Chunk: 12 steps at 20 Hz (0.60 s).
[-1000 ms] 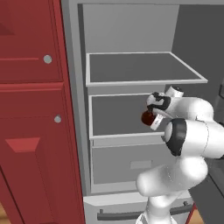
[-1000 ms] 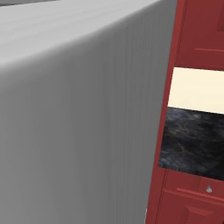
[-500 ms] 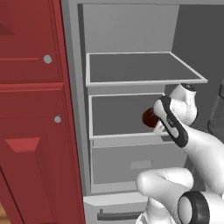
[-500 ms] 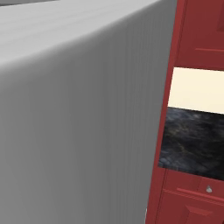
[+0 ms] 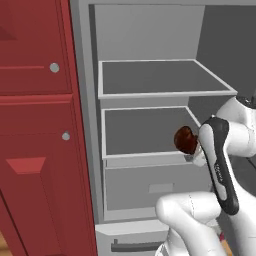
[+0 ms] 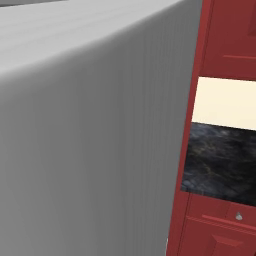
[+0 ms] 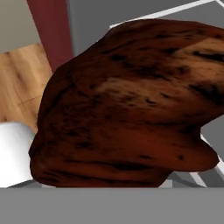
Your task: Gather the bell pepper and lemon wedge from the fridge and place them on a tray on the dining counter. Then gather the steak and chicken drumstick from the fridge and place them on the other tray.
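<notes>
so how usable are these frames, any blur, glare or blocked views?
Left base view: evenly lit, sharp, no glare; the arm hides part of the steak at the fridge shelf. Right base view: the grey fridge door blocks most of it, faint vertical banding on it. Hand view: the steak sits so close that its texture looks soft, fingertips hidden.

The steak [image 5: 185,139] hangs before the fridge's lower shelf [image 5: 145,131], right of the cabinet doors [image 5: 37,125].

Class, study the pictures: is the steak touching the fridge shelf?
Apart. In the left base view the steak hangs at the arm's end, out in front of the middle shelf, with nothing beneath it.
</notes>
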Available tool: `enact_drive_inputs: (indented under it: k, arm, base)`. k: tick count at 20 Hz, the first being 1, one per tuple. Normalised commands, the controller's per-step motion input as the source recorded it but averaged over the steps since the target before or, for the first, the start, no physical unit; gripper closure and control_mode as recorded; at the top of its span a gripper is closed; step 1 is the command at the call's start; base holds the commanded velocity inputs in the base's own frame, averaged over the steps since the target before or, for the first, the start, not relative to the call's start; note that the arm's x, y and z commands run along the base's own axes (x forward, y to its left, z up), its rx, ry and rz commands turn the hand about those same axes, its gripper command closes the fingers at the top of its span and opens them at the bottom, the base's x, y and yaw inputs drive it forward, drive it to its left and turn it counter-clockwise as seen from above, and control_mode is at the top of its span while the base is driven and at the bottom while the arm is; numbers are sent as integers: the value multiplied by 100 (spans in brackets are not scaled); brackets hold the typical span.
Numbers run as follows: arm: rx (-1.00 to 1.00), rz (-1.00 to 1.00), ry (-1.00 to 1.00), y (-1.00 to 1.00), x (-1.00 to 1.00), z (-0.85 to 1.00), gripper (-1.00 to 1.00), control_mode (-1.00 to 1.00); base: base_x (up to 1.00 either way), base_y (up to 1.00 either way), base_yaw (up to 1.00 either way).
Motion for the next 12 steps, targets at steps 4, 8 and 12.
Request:
enact_drive_inputs:
  k: [4,8,12]
  arm:
    - [0,8,0,0,-100,5,100,-100]
    - [0,5,0,0,-50,0,100,100]
    - [0,0,0,0,0,0,100,100]
  base:
    - [0,0,0]
    - [-50,0,5]
    - [-100,0,9]
